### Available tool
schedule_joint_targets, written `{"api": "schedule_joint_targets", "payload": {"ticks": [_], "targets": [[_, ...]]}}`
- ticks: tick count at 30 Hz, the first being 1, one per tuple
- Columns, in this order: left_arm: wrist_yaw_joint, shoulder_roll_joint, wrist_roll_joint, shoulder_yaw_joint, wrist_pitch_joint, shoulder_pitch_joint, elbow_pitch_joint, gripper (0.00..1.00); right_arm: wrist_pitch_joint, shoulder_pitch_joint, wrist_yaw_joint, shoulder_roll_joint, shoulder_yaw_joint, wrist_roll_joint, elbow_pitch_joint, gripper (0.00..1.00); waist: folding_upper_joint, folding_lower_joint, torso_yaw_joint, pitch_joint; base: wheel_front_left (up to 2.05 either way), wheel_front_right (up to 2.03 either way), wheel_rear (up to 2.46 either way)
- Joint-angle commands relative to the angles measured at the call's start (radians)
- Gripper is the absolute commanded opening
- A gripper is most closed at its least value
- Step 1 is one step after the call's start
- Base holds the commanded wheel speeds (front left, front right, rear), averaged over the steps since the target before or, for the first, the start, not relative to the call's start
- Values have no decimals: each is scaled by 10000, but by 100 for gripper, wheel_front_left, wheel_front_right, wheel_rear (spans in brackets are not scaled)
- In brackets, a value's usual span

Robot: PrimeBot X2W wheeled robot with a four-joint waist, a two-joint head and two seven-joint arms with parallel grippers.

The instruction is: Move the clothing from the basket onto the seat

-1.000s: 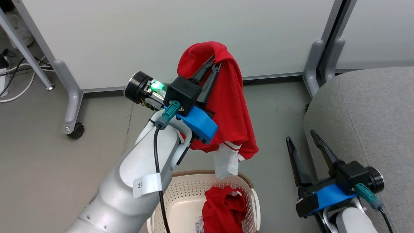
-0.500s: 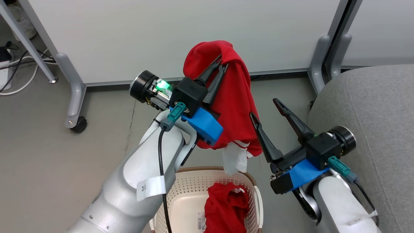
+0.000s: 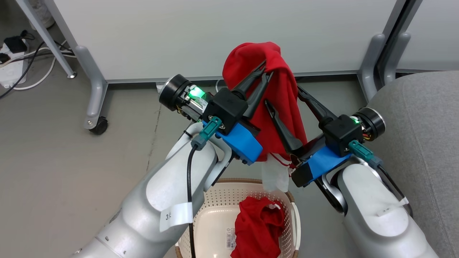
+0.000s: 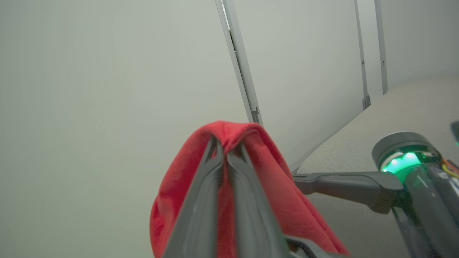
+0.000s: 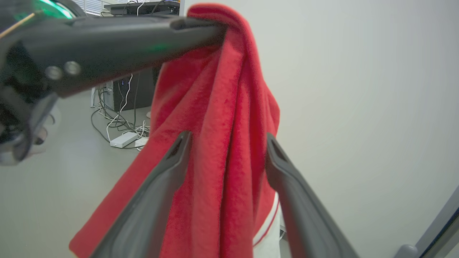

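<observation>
At the upper left of the head view, cables (image 3: 34,59) and a power strip (image 3: 10,70) lie on the grey floor (image 3: 53,161) beside a partition leg (image 3: 94,96) on a caster (image 3: 99,126). Right of that, the left arm (image 3: 168,193) stretches up from the bottom edge. Near the top centre, the left gripper (image 3: 268,68) has its jaws pinched together on a fold of a red garment (image 3: 247,57). The left wrist view shows its two fingers (image 4: 200,200) pressed close with cloth draped over their tips. The garment hangs down from that grip, and its white lining (image 3: 274,177) dangles just above the basket (image 3: 215,200) at the bottom centre. A second garment (image 3: 260,229) lies crumpled in the basket's right half, next to a barcode sticker (image 3: 230,238). Right of centre, the right gripper (image 3: 283,95) is spread wide, with one finger on each side of the hanging cloth. In the right wrist view the red fabric falls between its fingers (image 5: 150,200), and I cannot tell whether they touch it. The grey seat (image 3: 423,125) runs along the right edge, close beside the right arm (image 3: 373,215).
</observation>
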Motion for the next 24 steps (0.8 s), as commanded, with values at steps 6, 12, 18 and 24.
{"api": "schedule_joint_targets", "payload": {"ticks": [6,12,18,24], "targets": [[170,-11,-229,-314,-51,-242,-250,0,-36,-542,3,-48,183,95,804,100,0,0,160,99,0,0,0],[276,-12,-319,-485,-51,-327,-276,0,-36,-664,5,3,343,285,1206,0,0,0,169,112,0,0,0],[286,-13,-362,-519,-51,-332,-203,0,-36,-638,3,36,366,383,1223,0,0,0,131,88,0,0,0],[268,-13,-403,-548,-50,-331,-152,0,-37,-576,3,62,339,388,1151,0,0,0,118,56,0,0,0]]}}
